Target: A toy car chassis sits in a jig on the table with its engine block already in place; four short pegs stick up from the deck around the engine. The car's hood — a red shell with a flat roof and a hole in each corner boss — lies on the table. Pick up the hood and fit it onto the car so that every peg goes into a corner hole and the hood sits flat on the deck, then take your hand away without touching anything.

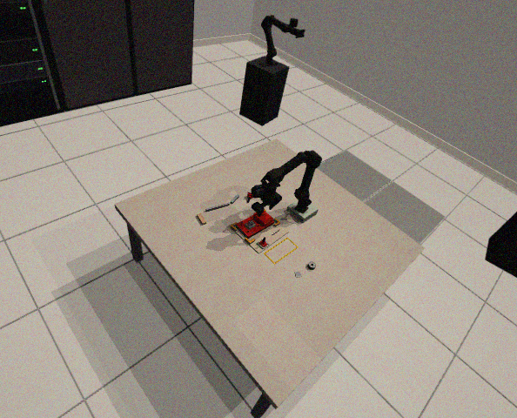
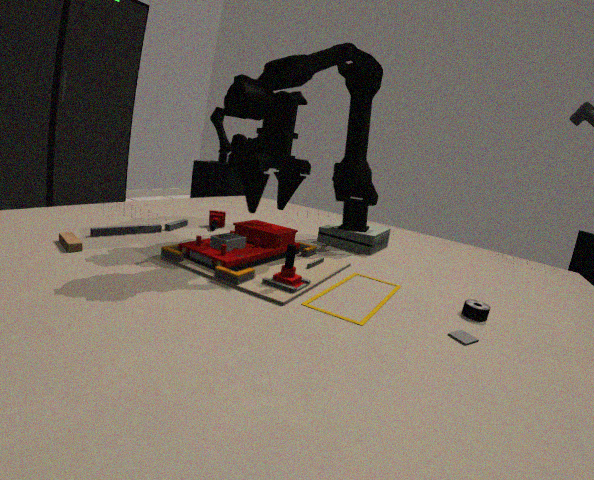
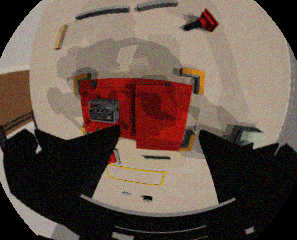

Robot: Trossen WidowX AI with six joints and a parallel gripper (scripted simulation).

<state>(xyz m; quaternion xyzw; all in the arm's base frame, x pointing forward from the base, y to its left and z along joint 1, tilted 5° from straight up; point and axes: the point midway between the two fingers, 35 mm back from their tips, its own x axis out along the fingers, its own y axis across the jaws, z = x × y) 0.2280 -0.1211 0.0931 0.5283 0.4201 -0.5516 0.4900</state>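
The red car chassis (image 2: 245,254) (image 1: 249,230) (image 3: 95,92) sits in the jig (image 2: 233,272) with yellow corner stops. The grey engine block (image 2: 227,240) (image 1: 251,223) (image 3: 103,110) is on its deck, with short red pegs (image 2: 199,239) standing around it uncovered. A red flat-roofed shell, the hood (image 2: 263,229) (image 1: 265,219) (image 3: 162,103), lies right beside the engine at the arm's end of the jig. I cannot tell what it rests on. My gripper (image 2: 266,209) (image 1: 258,209) (image 3: 160,131) is open and empty. It points down a short way above the hood's roof, clear of it.
A red clamp with a black lever (image 2: 289,271) stands on the jig plate's front. Beside it lies a yellow rectangle outline (image 2: 333,314). A black ring (image 2: 475,308) and a grey plate (image 2: 462,337) lie right. A small red piece (image 2: 215,218), grey bars (image 2: 125,229) and a wooden block (image 2: 70,241) lie left.
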